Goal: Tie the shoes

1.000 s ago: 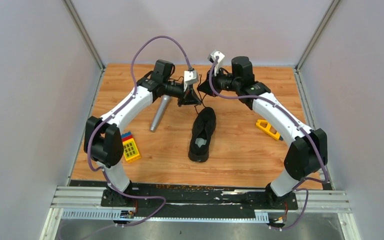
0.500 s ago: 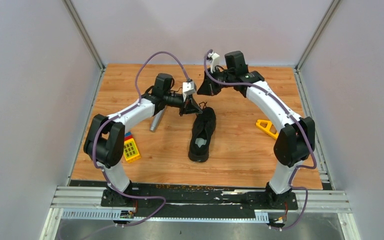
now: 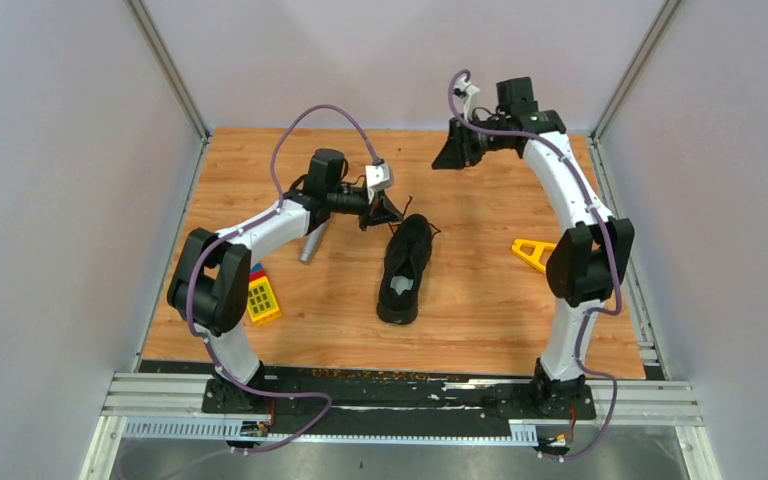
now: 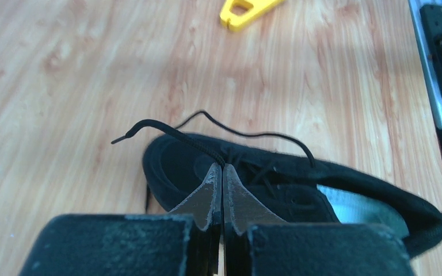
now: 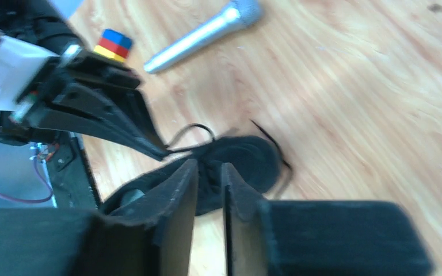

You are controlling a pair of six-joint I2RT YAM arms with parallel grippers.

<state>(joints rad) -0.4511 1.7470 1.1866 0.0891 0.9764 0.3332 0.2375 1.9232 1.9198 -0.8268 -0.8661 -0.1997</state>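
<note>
One black low-top sneaker [image 3: 405, 268] lies on the one wooden table [image 3: 480, 310], and its thin black lace [image 4: 175, 135] shows two loose ends. There is one silver microphone [image 5: 207, 34], one yellow plastic piece with a cut-out [image 3: 535, 254], and one small stack of toy bricks [image 3: 260, 295] in three colours: yellow, blue and red. Two white-and-black arms stand at the near edge, each with one two-finger gripper: the left gripper [image 4: 218, 169] and the right gripper [image 5: 207, 167]. That makes four loose objects in all.
</note>
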